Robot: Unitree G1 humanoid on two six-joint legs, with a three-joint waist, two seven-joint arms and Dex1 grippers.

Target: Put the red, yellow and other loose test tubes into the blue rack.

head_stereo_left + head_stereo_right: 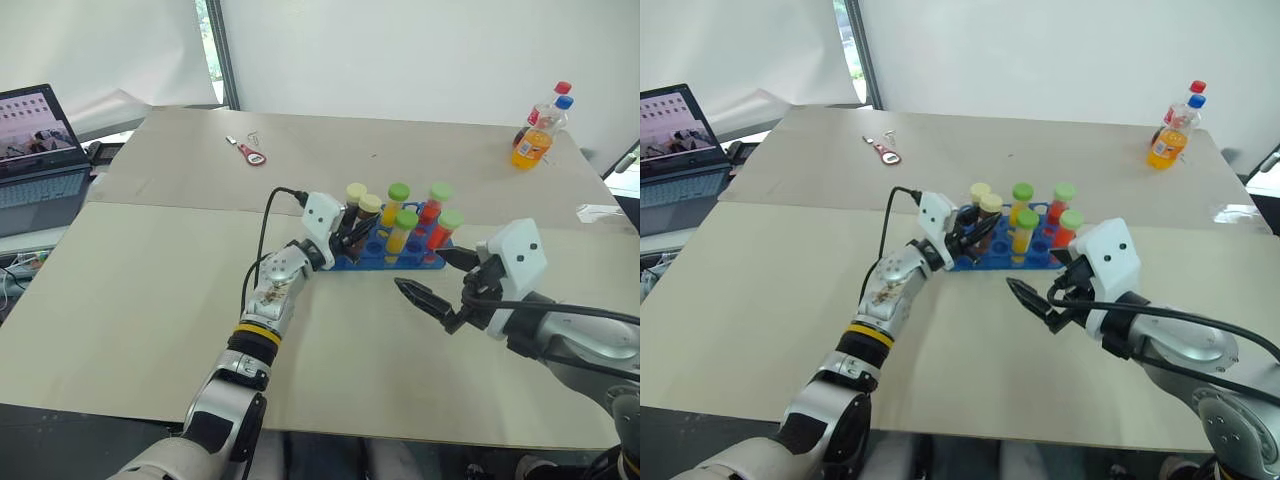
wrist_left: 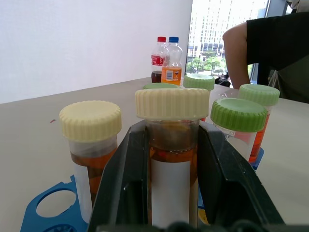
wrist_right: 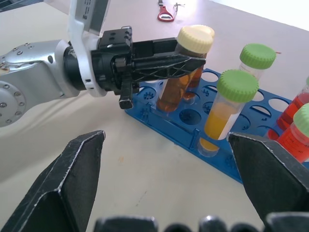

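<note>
A brown tube [image 3: 181,72] with a cream cap stands at the near left end of the blue rack [image 1: 385,250], its foot in a hole, the left gripper [image 1: 352,232] clamped around it. Beside it sits another cream-capped tube [image 2: 91,150]; green-capped yellow [image 3: 223,113] and red tubes [image 1: 432,206] fill other holes. The right gripper [image 1: 433,278] hovers near the rack's right end, fingers spread wide, holding nothing. Two bottles [image 1: 540,125] stand far back on the counter [image 1: 150,300].
</note>
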